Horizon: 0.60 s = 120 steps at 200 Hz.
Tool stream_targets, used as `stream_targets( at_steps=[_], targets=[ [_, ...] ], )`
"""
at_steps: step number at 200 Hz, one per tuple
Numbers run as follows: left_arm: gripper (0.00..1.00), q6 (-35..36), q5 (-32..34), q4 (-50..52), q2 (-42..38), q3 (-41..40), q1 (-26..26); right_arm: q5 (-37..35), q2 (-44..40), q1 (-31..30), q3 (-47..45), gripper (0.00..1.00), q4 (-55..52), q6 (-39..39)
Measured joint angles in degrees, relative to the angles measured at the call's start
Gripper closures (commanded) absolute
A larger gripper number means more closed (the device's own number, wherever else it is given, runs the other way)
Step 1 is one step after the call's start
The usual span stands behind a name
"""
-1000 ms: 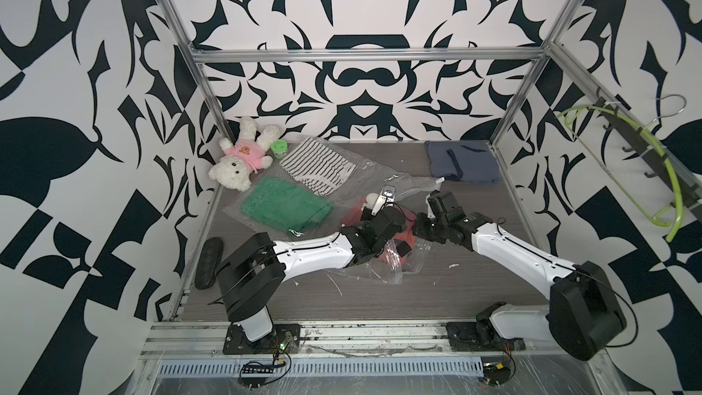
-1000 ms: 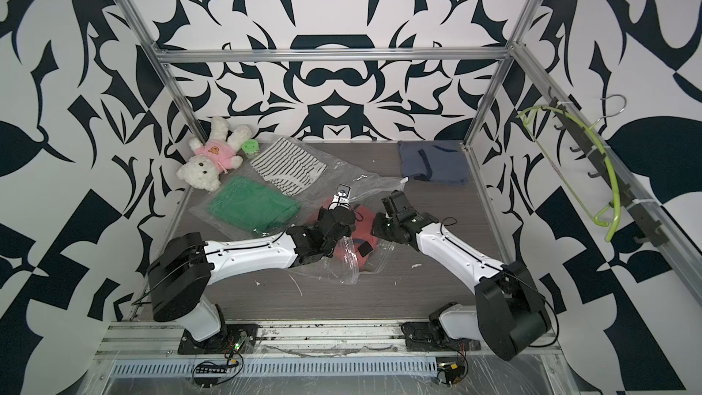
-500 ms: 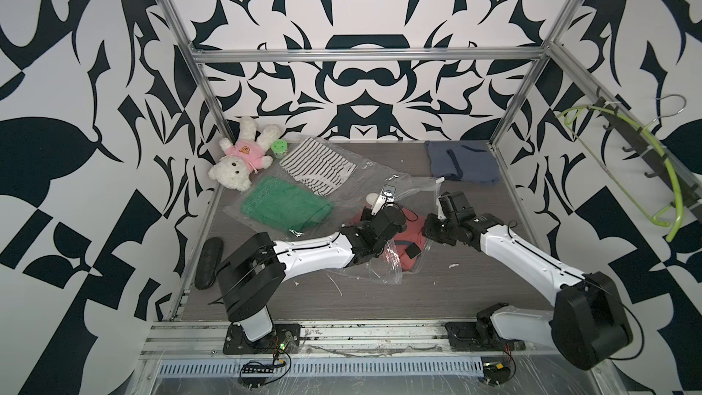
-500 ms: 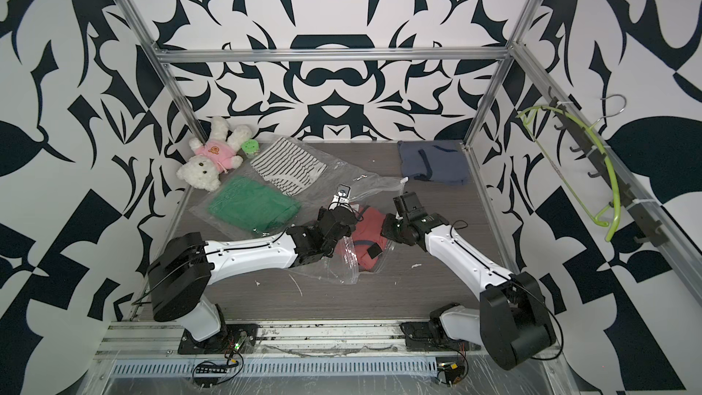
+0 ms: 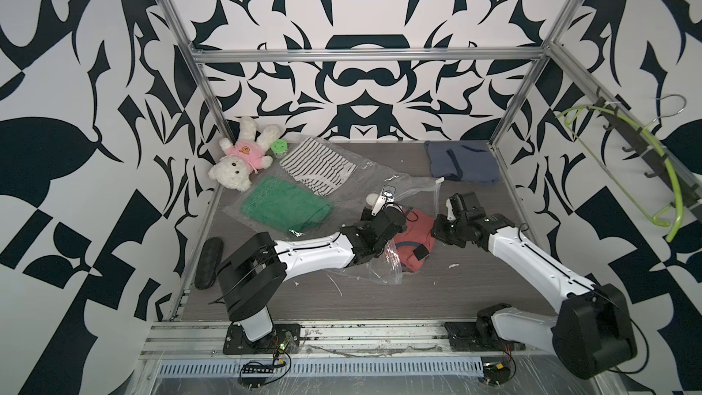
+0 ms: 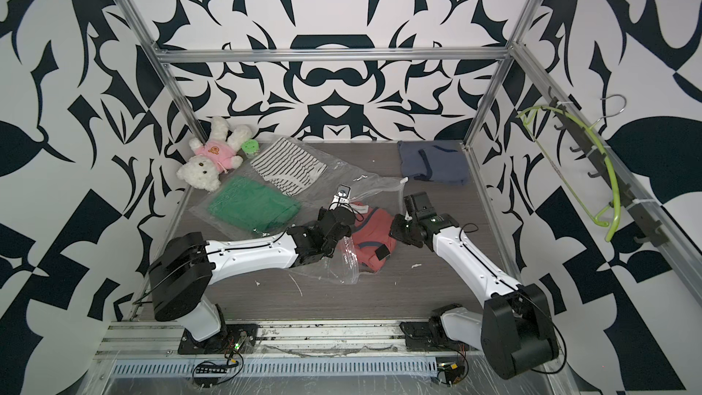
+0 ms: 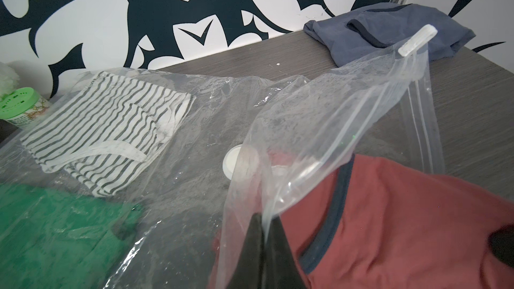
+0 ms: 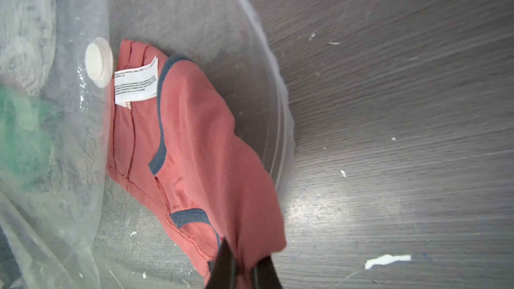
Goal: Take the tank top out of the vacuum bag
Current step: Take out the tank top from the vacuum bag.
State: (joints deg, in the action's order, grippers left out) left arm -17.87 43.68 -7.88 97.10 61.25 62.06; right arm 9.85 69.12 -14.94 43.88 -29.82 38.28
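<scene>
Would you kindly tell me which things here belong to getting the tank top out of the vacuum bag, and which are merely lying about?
In the job: vacuum bag, red tank top, left gripper shut on the bag's edge, right gripper shut on the tank top.

Lying about: teddy bear, green-lidded jar, blue garment, black oblong object, striped garment, green garment (both under plastic).

Place: robot lab test cell, not a home or shop.
Frame: alu profile bars (image 5: 364,55) box in the work area.
Walls: b/w patterned panels (image 5: 364,1) all round, backdrop-style.
Arms: left arm (image 5: 315,256) & right arm (image 5: 535,260), white/black, bolted to a front rail (image 5: 361,336) w/ slotted cable duct (image 5: 380,368).
Surface: grey wood-grain tabletop (image 5: 437,298).
Props: teddy bear (image 5: 235,169); hook rack (image 5: 638,138) on side wall.
</scene>
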Motion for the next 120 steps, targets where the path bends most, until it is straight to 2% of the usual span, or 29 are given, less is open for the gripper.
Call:
stream_targets(
  at_steps=[120],
  targets=[
    [1.00, -0.13, 0.07, 0.00, 0.48, 0.04, 0.00, 3.19, -1.44, 7.69, 2.32, 1.00, -8.39, -2.32]
  ],
)
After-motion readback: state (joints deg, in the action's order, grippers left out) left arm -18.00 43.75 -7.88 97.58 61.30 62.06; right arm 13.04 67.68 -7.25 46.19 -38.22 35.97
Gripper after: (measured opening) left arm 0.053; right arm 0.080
